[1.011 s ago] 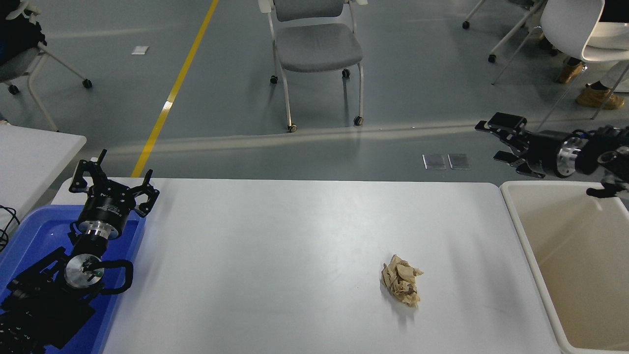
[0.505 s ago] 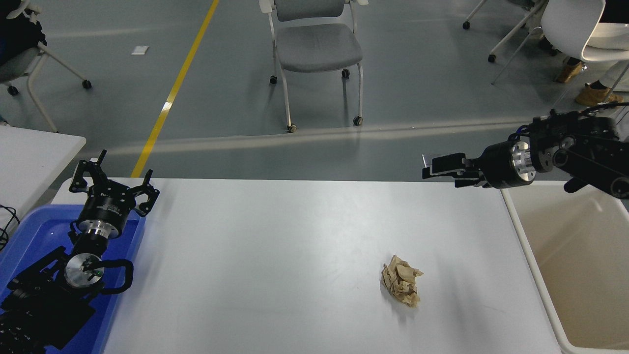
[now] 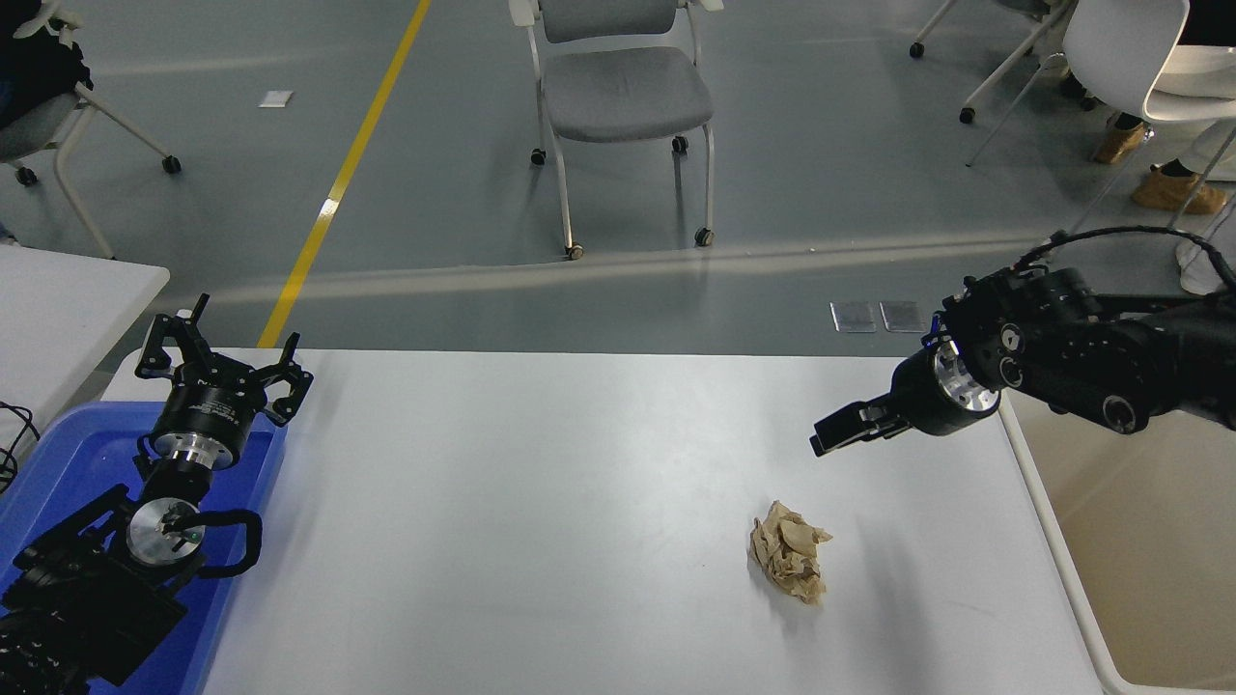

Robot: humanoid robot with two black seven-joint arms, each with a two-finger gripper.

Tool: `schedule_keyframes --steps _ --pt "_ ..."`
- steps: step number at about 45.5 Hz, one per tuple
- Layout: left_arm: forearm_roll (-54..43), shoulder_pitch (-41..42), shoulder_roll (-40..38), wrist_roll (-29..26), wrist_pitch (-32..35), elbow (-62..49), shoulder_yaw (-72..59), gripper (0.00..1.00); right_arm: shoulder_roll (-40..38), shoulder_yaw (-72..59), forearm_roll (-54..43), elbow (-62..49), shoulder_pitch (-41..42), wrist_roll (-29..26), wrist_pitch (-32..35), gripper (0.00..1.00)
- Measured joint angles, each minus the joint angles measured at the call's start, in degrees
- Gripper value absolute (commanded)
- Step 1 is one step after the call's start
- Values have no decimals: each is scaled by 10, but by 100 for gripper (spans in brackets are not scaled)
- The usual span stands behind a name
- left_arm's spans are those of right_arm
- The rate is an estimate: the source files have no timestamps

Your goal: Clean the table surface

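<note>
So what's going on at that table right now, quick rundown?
Left gripper open, parked over blue tray. Right gripper above table surface, short of crumpled brown paper. Path clear; beige bin waits at right.

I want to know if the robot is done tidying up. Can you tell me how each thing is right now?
Glossy white rectangular table surface: not clean yet, one scrap on it.
Crumpled tan paper wad: lying loose on the table, untouched.
Right black hand: above the table, beyond the wad, holding nothing.
Left black hand: open, parked over the blue plastic tray.
Cream plastic bin: looks empty in the part that shows.
</note>
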Motion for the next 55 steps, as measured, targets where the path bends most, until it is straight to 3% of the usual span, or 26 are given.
schedule_keyframes --steps 27,55 --pt "0 0 0 0 0 0 0 100 61 -33 -5 11 -41 0 -4 99" --pt "0 0 0 0 0 0 0 100 71 -27 -2 -32 -104 0 -45 95"
